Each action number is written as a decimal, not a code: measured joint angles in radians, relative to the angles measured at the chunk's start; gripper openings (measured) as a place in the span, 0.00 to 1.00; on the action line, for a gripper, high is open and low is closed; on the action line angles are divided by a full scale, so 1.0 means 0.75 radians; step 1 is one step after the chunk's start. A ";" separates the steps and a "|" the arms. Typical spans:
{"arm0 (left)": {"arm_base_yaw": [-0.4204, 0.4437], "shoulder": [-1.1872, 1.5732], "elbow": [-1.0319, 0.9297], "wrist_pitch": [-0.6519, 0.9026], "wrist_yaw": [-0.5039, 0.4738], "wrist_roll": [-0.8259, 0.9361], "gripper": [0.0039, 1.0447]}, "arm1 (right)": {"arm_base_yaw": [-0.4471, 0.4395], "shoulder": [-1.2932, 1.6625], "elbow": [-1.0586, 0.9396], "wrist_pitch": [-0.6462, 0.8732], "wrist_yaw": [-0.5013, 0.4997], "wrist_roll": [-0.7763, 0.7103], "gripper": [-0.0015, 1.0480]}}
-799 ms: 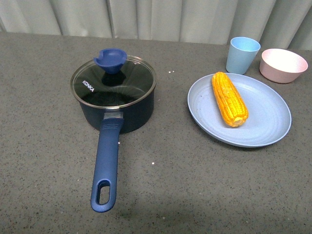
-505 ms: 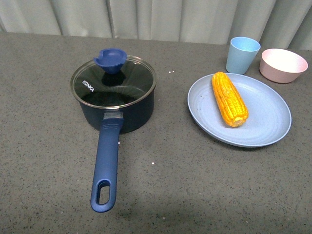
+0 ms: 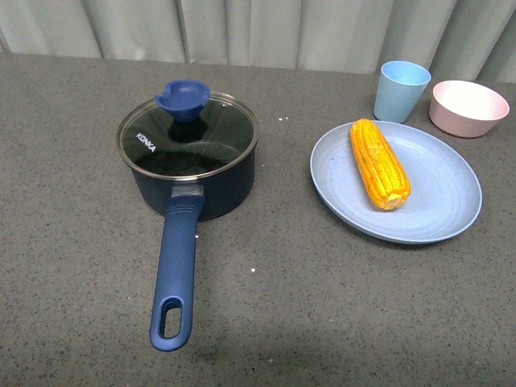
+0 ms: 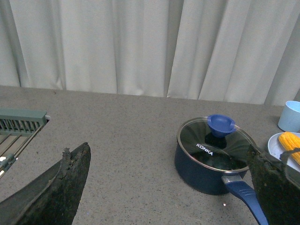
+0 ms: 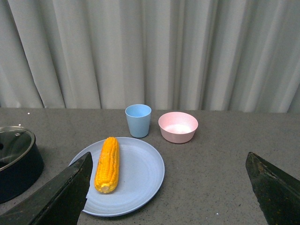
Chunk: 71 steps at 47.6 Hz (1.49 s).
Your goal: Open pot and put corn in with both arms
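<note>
The dark navy pot stands left of centre on the grey table, shut by a glass lid with a blue knob. Its long blue handle points toward me. The corn lies on a light blue plate at the right. Neither arm shows in the front view. My left gripper is open and empty, with the pot ahead between its fingers. My right gripper is open and empty, short of the corn and plate.
A light blue cup and a pink bowl stand behind the plate at the back right. A grey-green rack shows at one edge of the left wrist view. Pale curtains hang behind the table.
</note>
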 joint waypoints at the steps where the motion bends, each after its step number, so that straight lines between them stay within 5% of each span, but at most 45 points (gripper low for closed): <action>1: 0.000 0.000 0.000 0.000 0.000 0.000 0.94 | 0.000 0.000 0.000 0.000 -0.001 0.000 0.91; 41: -0.045 0.153 0.036 -0.111 -0.043 -0.036 0.94 | 0.000 0.000 0.000 0.000 -0.001 0.000 0.91; 48: -0.187 0.578 0.045 0.273 -0.090 -0.088 0.94 | 0.000 -0.001 -0.001 0.000 -0.001 0.000 0.91; 58: -0.361 1.551 0.245 1.083 -0.125 -0.137 0.94 | 0.000 -0.001 0.000 0.000 -0.001 0.000 0.91; 71: -0.411 2.156 0.572 1.271 -0.114 -0.136 0.94 | 0.000 -0.001 0.000 0.000 -0.001 0.000 0.91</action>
